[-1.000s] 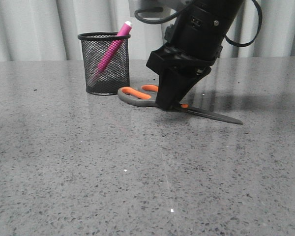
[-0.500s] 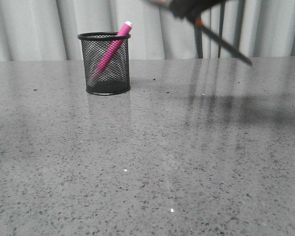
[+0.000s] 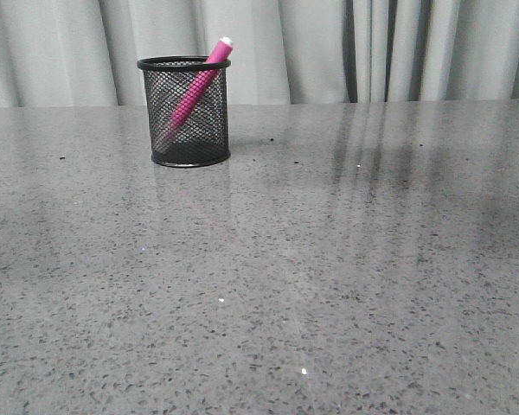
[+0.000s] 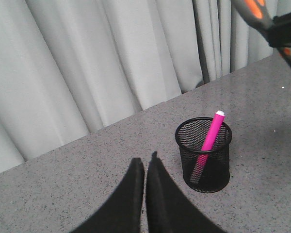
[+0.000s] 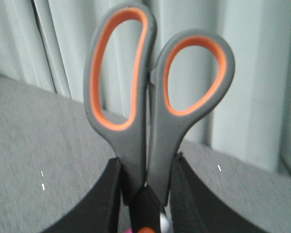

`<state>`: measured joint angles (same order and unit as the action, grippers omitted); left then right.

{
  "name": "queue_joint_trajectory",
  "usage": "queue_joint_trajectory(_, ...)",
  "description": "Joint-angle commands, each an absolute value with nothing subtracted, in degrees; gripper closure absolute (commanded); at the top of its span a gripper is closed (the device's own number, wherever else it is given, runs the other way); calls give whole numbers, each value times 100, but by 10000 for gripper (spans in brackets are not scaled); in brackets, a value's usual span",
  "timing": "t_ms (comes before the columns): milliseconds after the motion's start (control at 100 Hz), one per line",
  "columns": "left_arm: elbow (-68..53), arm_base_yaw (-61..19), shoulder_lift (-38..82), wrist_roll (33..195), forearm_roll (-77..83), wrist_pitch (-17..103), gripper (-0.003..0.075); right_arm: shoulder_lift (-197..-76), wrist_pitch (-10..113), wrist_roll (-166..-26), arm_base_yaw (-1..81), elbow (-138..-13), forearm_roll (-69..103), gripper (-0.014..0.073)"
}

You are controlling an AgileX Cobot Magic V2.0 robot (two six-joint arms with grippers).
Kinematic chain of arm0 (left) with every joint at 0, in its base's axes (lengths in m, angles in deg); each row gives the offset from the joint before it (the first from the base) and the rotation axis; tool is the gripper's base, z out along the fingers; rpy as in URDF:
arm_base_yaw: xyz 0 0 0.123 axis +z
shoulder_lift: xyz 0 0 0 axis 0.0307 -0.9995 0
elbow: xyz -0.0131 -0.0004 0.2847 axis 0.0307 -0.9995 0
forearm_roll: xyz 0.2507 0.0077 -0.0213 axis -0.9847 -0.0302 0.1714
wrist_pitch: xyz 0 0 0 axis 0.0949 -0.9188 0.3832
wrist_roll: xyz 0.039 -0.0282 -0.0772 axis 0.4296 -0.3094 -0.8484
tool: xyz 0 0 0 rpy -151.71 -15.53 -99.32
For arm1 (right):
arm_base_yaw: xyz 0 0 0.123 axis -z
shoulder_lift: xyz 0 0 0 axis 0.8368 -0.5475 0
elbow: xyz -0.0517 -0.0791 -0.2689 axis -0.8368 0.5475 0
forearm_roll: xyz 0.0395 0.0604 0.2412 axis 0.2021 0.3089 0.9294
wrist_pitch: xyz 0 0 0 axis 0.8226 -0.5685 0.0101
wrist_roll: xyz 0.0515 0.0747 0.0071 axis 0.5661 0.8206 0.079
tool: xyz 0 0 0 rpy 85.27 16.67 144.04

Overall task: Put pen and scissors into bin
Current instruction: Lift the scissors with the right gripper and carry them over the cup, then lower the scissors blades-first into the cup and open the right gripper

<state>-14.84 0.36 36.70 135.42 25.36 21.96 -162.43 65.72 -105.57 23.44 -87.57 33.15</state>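
A speckled grey stone worktop (image 3: pixel 268 277) runs back to pale grey pleated curtains (image 3: pixel 268 47). On it, towards the far left in the front view, stands the small cylindrical black wire-mesh bin (image 3: pixel 184 112), upright. The slim magenta-pink pen (image 3: pixel 193 91) leans inside the bin, its white tip poking above the rim on the bin's right side.

The large scissors with dark grey, orange-lined handles (image 5: pixel 153 104) are off the worktop, held in the air. The right claw (image 5: pixel 145 194) is clenched on them just below the handle loops, which point up and away from the black fingers (image 5: pixel 102 199); the blades are hidden. The left wrist view catches the scissors high beside the curtains, above and beyond the bin.

The left claw (image 4: pixel 146 170) hovers over the worktop near the bin, its two black fingertips pressed together with nothing between them.
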Motion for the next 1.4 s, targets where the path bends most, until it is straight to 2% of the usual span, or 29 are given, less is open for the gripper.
queue_joint_trajectory(0,-1351,53,3701,13476,2802,2492,739,-16455,7209,-10570,2222,-9387,3336,670)
queue_joint_trajectory(230,-1351,53,3701,13476,2802,2492,739,-17690,7220,-10570,2076,-10636,3336,670)
queue_joint_trajectory(460,-1351,53,3701,13476,2802,2492,739,-18456,7244,-10570,2076,-11172,3336,670)
queue_joint_trajectory(1080,-1351,53,3701,13476,2792,2473,739,-18787,7378,-10570,2039,-11062,3336,670)
queue_joint_trajectory(1390,-1351,53,3701,13476,2792,2473,739,-18728,7917,-10543,1935,-10724,3336,670)
